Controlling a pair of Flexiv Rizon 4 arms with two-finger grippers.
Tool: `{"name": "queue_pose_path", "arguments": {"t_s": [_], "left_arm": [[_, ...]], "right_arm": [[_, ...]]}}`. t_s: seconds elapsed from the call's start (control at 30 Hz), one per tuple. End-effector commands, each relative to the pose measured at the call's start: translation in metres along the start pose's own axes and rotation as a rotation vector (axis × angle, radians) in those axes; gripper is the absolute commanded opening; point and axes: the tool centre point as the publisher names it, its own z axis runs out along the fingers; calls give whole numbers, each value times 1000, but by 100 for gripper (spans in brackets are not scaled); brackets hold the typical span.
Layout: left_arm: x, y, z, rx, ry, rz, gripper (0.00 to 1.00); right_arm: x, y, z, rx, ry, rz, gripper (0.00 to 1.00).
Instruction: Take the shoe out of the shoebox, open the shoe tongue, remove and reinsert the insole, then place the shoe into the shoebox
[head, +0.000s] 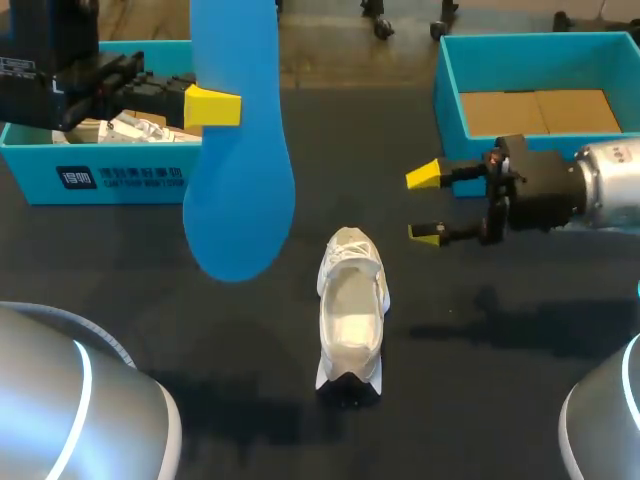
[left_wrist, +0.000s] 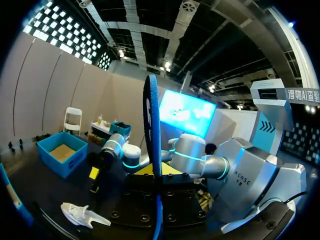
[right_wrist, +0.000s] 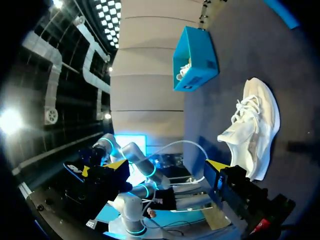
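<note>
A white shoe (head: 350, 310) stands on the dark table, toe pointing away, its opening bare. My left gripper (head: 212, 106) is raised high above the table's left, shut on a blue insole (head: 240, 150) that hangs down from it. Seen from the left wrist, the insole (left_wrist: 152, 135) stands edge-on, clamped in the gripper (left_wrist: 157, 175), with the shoe (left_wrist: 80, 215) far below. My right gripper (head: 428, 205) is open to the right of the shoe's toe, nothing between its fingers. From the right wrist, the shoe (right_wrist: 252, 130) lies ahead of the open gripper (right_wrist: 167, 167).
A blue box (head: 100, 170) with white contents sits at the back left. Another blue box (head: 450, 90) with a cardboard bottom sits at the back right, just behind my right arm. Bare table surrounds the shoe.
</note>
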Motion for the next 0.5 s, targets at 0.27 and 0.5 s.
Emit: {"name": "queue_pose_path", "arguments": {"t_s": [0.27,0.5], "left_arm": [[-40,8,0,96,164,559,0],[-45,9,0,84,208,686,0]], "right_arm": [[26,22,31,-23,10,-4,100],[40,24,33,-17,-57,10,100]]}}
